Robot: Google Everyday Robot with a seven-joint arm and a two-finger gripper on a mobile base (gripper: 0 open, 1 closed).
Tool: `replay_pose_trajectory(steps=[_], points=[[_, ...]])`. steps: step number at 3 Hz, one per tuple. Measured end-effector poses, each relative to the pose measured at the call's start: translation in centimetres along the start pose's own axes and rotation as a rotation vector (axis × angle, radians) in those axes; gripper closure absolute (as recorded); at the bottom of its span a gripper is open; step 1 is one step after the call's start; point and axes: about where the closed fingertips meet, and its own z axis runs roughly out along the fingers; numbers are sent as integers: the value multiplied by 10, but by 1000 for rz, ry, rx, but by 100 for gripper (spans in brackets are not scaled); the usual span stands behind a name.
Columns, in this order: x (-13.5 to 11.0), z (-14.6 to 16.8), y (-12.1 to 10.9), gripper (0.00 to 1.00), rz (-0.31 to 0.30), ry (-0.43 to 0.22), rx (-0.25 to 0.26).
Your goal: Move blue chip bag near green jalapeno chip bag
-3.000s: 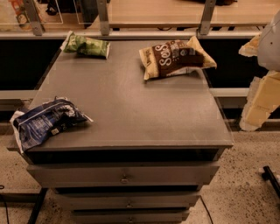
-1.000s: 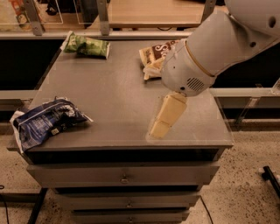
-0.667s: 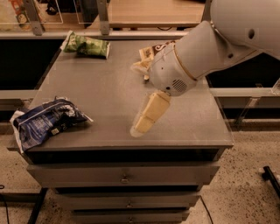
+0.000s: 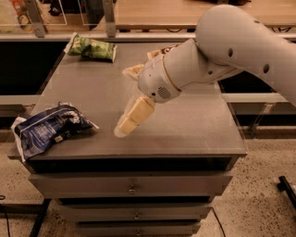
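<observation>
The blue chip bag (image 4: 48, 130) lies crumpled at the front left corner of the grey cabinet top (image 4: 185, 125), partly hanging over the left edge. The green jalapeno chip bag (image 4: 92, 48) lies at the far left corner. My gripper (image 4: 132, 118) hangs over the middle of the top, to the right of the blue bag and apart from it. The white arm reaches in from the upper right.
A brown-and-yellow bag (image 4: 159, 51) lies at the back, mostly hidden behind my arm. The cabinet has drawers (image 4: 132, 187) below its front edge. A wooden counter (image 4: 152, 11) runs behind the cabinet.
My arm has swung in from the right and moved left across the top toward the blue bag. It now covers most of the brown-and-yellow bag. The bags have not moved.
</observation>
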Motion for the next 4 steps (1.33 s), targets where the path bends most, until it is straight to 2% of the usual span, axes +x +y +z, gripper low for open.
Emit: replay_pose_trajectory(steps=[2,4], points=[[-8,43,-4,0,20,-62,-24],[-19,84,5,0,-6,-52,-78]])
